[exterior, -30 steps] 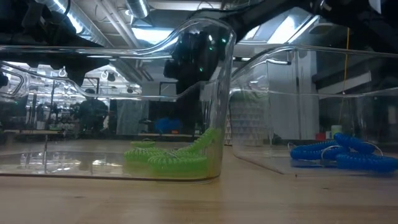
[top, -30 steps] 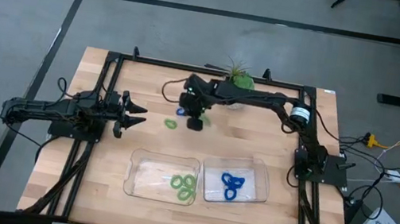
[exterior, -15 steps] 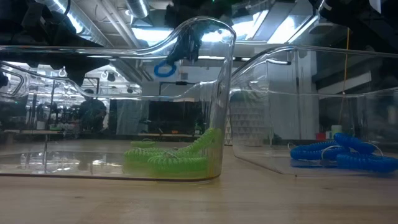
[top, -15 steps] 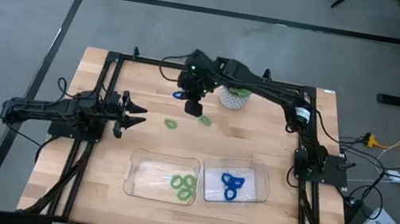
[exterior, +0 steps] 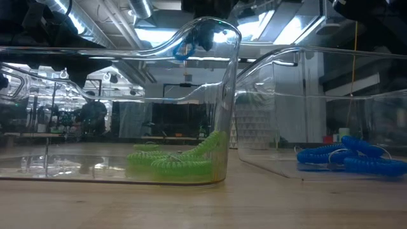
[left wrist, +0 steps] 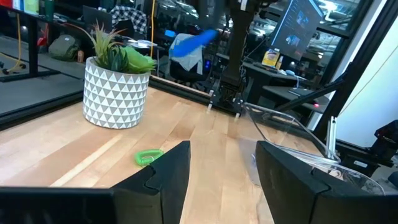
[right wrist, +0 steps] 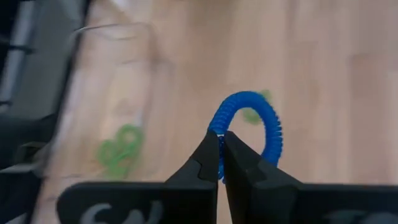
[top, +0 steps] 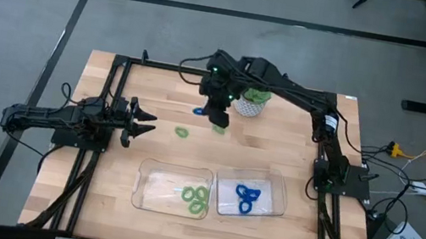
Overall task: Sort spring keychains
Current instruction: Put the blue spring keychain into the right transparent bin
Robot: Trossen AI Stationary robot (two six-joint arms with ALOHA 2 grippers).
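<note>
Nearest the front edge of the wooden table [top: 97, 204] stood two clear trays side by side: the left tray [top: 172, 189] held a cluster of light green spring keychains [top: 195, 198], piled against its right wall in the low view, and the right tray [top: 251, 193] held several blue spring keychains [top: 248, 197] lying on its floor. A strip of bare wood ran in front of both trays and more lay open on either side of them. Past the trays, the middle of the table was mostly bare, with two loose green keychains [top: 182, 132] on the wood, one farther right and one near the left gripper [top: 147, 121], which waited at the left side with its fingers spread apart. Farther back, the right gripper [top: 218, 117] hung above the table, its fingers pinched together on a blue keychain [right wrist: 249, 127], the loop dangling off the fingertips in the right wrist view and showing high in the low view above the left tray's rim. Just behind it stood a potted plant [top: 250, 100] in a white pot with a triangle pattern, near the table's far edge. No readable writing showed on the trays or the pot.
</note>
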